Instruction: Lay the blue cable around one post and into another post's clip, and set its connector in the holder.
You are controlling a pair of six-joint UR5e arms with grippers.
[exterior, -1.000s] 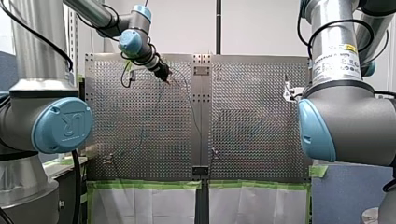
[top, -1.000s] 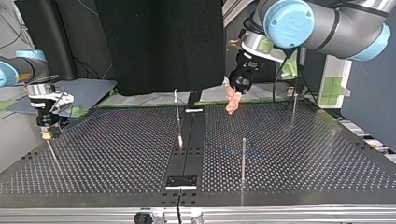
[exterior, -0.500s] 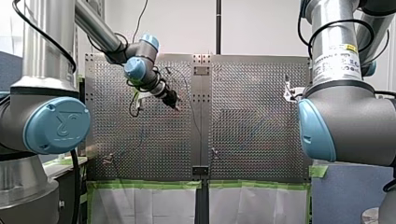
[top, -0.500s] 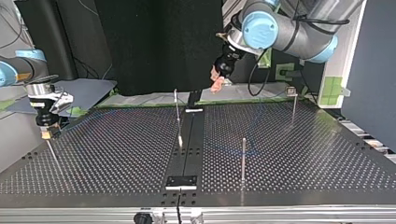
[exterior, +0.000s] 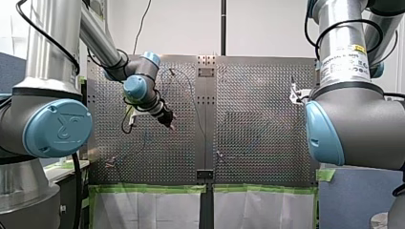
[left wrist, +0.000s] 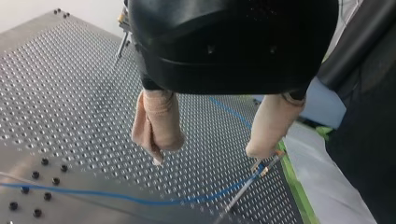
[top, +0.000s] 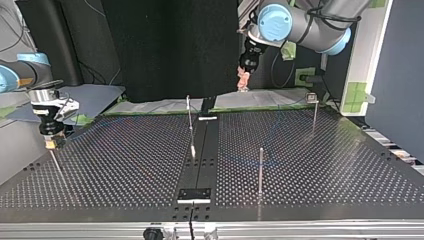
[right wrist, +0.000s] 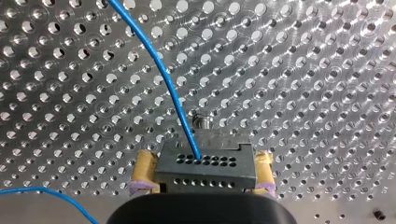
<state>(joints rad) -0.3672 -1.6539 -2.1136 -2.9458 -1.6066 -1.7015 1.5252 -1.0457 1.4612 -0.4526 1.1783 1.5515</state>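
Observation:
The blue cable (right wrist: 159,70) runs over the perforated table into a black connector (right wrist: 205,163). My right gripper (right wrist: 201,170) is shut on that connector, with a yellow pad (right wrist: 145,170) against each of its ends. In the top view this gripper (top: 50,144) stands low at the left, over a thin post. My left gripper (left wrist: 210,154) is open and empty, and its beige fingers (left wrist: 156,126) hang well above the table. Under it the cable (left wrist: 140,199) reaches a slim post (left wrist: 252,179). In the top view the left gripper (top: 243,81) is raised at the back.
Thin upright posts stand on the table (top: 125,165): one near the middle (top: 260,167), one at the back right (top: 314,112), one by the centre strip (top: 189,120). A black plate (top: 195,194) sits at the near edge. A dark curtain hangs behind.
My left arm has lifted its open gripper off the table and swung it back toward its base. The right arm and the connector have not moved.

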